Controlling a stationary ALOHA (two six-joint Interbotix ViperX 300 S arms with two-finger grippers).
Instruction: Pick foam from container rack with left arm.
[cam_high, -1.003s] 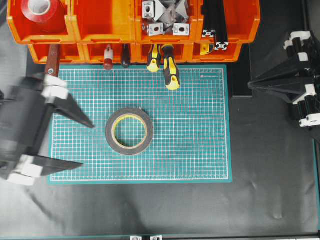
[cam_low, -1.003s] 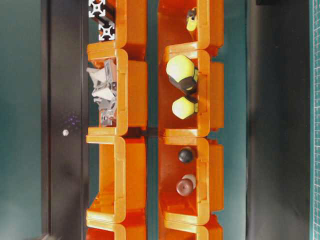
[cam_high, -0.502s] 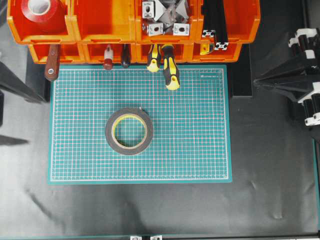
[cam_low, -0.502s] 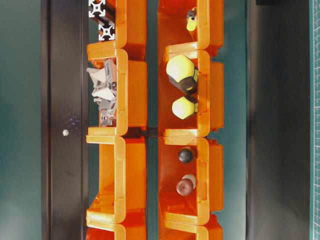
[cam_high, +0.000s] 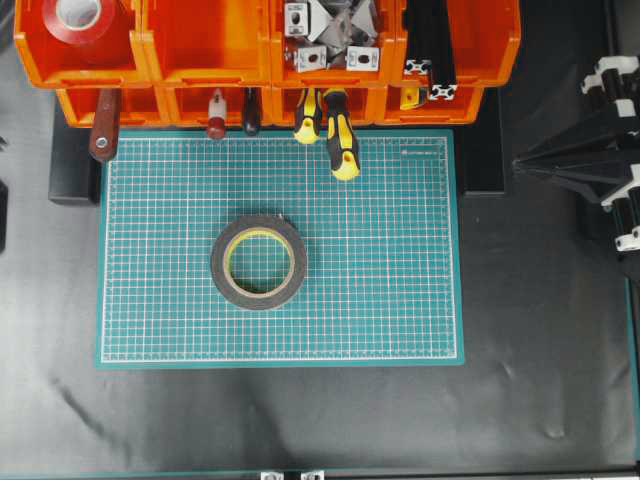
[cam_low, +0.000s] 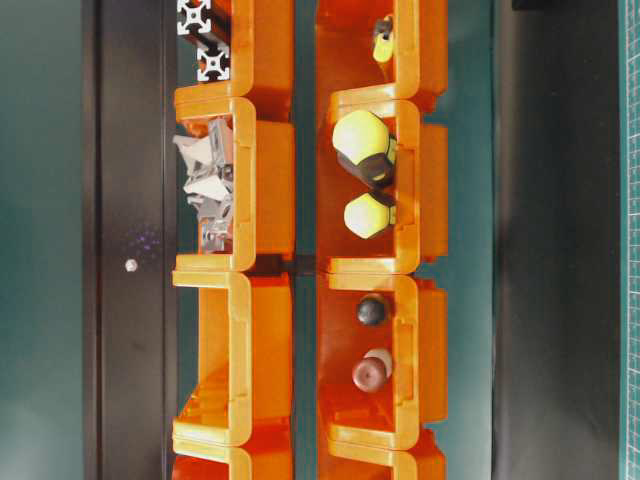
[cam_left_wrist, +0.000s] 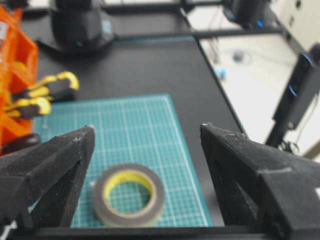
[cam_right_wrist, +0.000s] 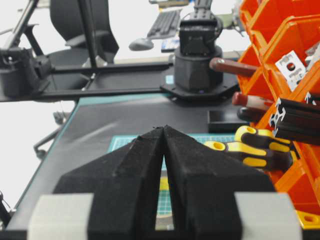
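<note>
Foam tape (cam_high: 259, 262) — a wide ring with a dark grey rim and a yellow core — lies flat on the green cutting mat (cam_high: 400, 300), a little left of the mat's centre and well apart from the orange container rack (cam_high: 210, 60) along the far edge. In the left wrist view the roll sits low between the two black fingers (cam_left_wrist: 55, 165) of the left gripper (cam_left_wrist: 147, 132), whose jaws stand spread wide with nothing in them; the ring is below and beyond the tips, not touched. In the overhead view the left arm is almost wholly out of sight past the left edge. The right gripper (cam_right_wrist: 164, 131) waits at the right side of the table, its black foam-padded fingers pressed together at the tips and grasping nothing. In the rack, a red tape roll (cam_high: 80, 18) sits in the top-left bin, metal brackets (cam_high: 330, 35) fill the third bin, and black aluminium profiles (cam_high: 430, 45) occupy the fourth. Yellow-and-black screwdriver handles (cam_high: 340, 140) poke out of the lower row over the mat's far edge — beside them a brown wooden handle (cam_high: 104, 125) and a smaller reddish one (cam_high: 216, 115).
</note>
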